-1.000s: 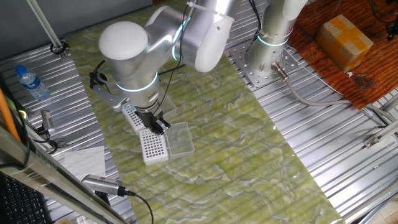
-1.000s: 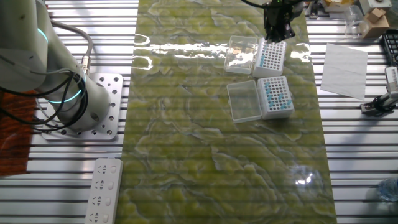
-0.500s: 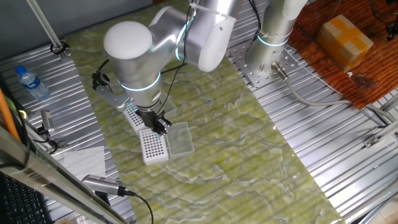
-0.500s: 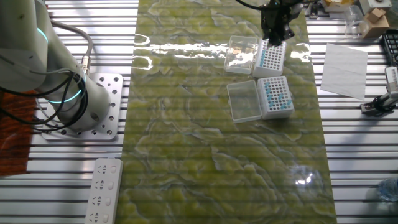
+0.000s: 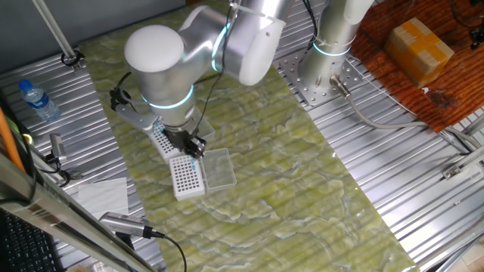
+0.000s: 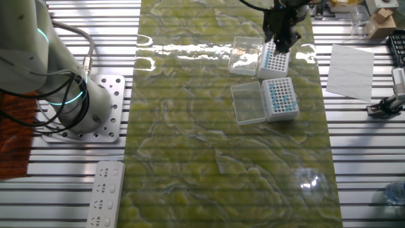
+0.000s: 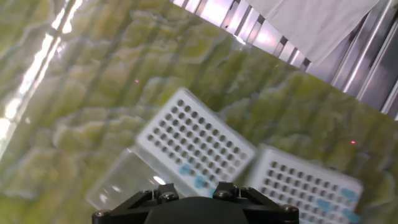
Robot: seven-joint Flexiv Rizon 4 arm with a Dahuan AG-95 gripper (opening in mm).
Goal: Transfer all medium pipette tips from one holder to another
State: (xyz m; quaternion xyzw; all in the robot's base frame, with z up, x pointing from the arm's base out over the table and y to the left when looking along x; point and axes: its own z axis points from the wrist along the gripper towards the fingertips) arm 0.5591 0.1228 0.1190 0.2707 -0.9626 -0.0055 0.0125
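Observation:
Two white grid holders stand side by side on the green mat. In the other fixed view, one holder [image 6: 275, 61] lies under my gripper [image 6: 282, 42] and a second holder [image 6: 280, 99] sits just beside it; both carry some light-blue medium pipette tips [image 6: 273, 95]. In the hand view, the nearer holder [image 7: 196, 144] shows mostly dark holes with a few blue tips [image 7: 200, 182] at its lower edge, and the other holder [image 7: 298, 183] is at the right. In one fixed view my gripper [image 5: 187, 143] hangs over the holders [image 5: 187, 176]. My fingertips are too small or hidden to read.
Clear lids lie beside the holders [image 6: 245, 53] [image 6: 248, 103] [image 5: 218, 168]. White paper [image 6: 351, 63] lies off the mat. A second arm's base [image 6: 88, 107] stands to the side, with a power strip [image 6: 104, 193] near it. A water bottle [image 5: 38, 100] and a cardboard box [image 5: 418, 45] sit far off.
My gripper has shifted slightly over the holder nearest it. The holders and lids have not moved.

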